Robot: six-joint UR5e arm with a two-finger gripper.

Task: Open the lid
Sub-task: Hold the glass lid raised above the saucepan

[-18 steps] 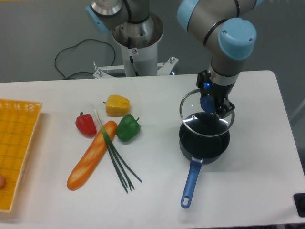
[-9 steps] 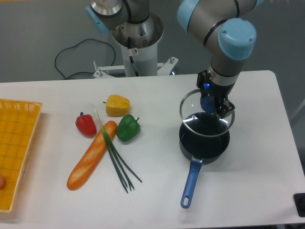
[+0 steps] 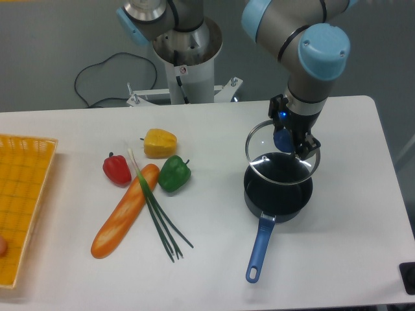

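lid (image 3: 280,155) held still, no legible writing

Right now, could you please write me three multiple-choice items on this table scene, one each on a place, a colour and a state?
1. Where does the green pepper lie?
A. in the basket
B. right beside the baguette
C. inside the saucepan

2. What colour is the saucepan's handle?
A. blue
B. red
C. yellow

3. How does the lid sit?
A. flat on the table
B. closed on the saucepan
C. tilted up, held by the knob

Key: 1 B, it lies against the baguette; 2 A, the handle is blue; 3 C, the gripper fingers pinch the knob and the rim is raised off the saucepan.
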